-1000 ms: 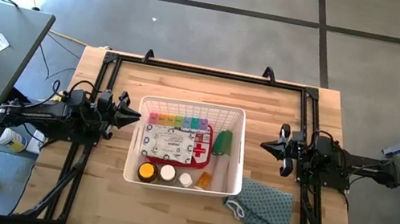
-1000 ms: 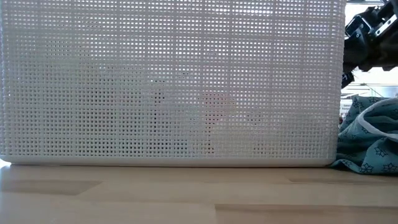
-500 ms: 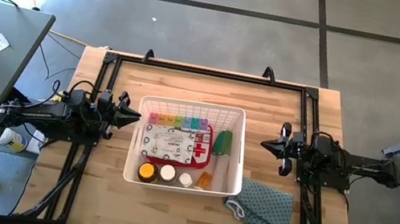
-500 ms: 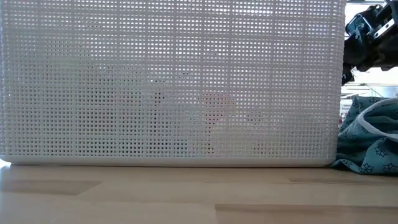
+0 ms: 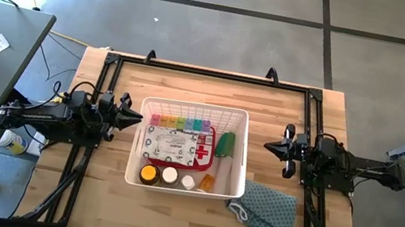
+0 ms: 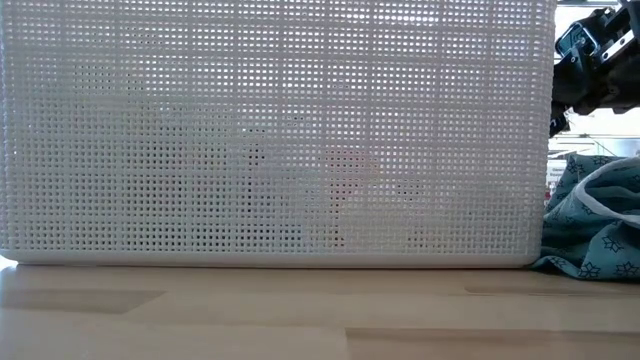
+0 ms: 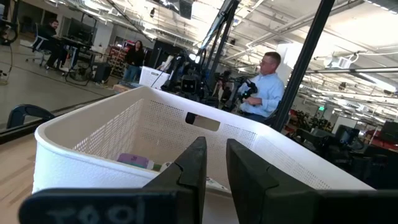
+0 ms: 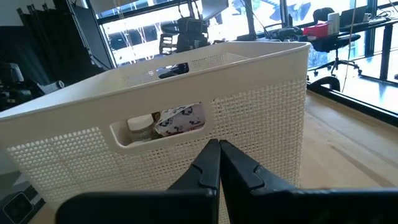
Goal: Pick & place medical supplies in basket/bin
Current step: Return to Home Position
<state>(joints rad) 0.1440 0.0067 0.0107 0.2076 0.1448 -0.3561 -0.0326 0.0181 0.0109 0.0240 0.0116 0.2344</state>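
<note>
Two claws, both clear of the basket, one per side. L claw sits just beside the basket's left wall, tips aimed at it, not touching. The left wrist view shows its fingers w/ a narrow gap and nothing between, so released. R claw faces the right wall w/ a wider strip of bare wood between. Its fingers meet at the tips, clenched on nothing. White mesh basket stands mid-tabletop, and all supplies in view lie inside it. The rainbow pill organiser runs along the far wall. The red first-aid case lies flat in the middle, w/ a green roll beside it toward the right wall. A row of small bottles lines the near wall. Room: the far side has a narrow bare band of wood up to the black frame rail, the near side a broader strip to the tabletop edge. A teal patterned cloth takes the near-right area, lying against the basket's corner. In the low view the mesh wall fills nearly the full width, contents only faint shapes through it, w/ the cloth bunched at its right end. Through the handle slot in the right wall, one white-capped bottle shows.
</note>
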